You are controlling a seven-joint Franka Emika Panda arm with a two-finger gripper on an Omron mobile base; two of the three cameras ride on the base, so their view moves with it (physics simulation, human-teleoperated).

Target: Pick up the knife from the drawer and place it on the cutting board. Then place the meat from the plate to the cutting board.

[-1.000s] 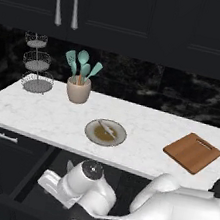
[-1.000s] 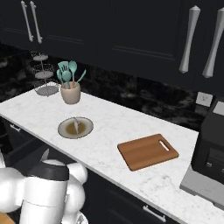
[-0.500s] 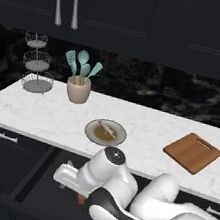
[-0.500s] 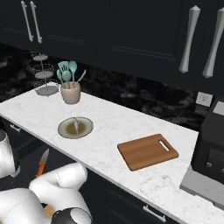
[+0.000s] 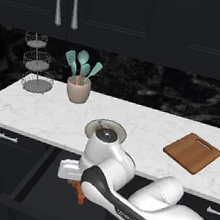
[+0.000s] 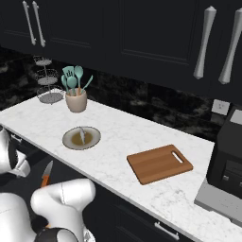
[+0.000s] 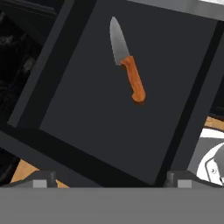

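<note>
The knife [image 7: 127, 65] lies flat on the dark grey floor of the open drawer [image 7: 87, 118], its grey blade toward the top of the hand view and its orange-brown handle toward me. My gripper [image 7: 111, 179] hangs above the drawer, open and empty, with its fingertips [image 7: 43, 178] wide apart and well short of the knife. The knife [image 6: 46, 173] also shows past my arm in the right base view. The plate [image 6: 81, 138] on the counter holds the pale meat [image 6: 82, 135]. The reddish-brown cutting board [image 6: 159, 163] lies to its right.
A beige utensil cup [image 5: 78, 90] with teal spatulas and a wire tiered stand [image 5: 37, 64] sit at the back left of the marble counter [image 5: 40, 115]. A dark appliance [image 6: 229, 165] stands at the counter's right end. Black cupboards hang overhead.
My arm has lifted and folded forward over the open drawer, uncovering the knife in the right base view. The jaws have stayed open. The knife, plate and board have not moved.
</note>
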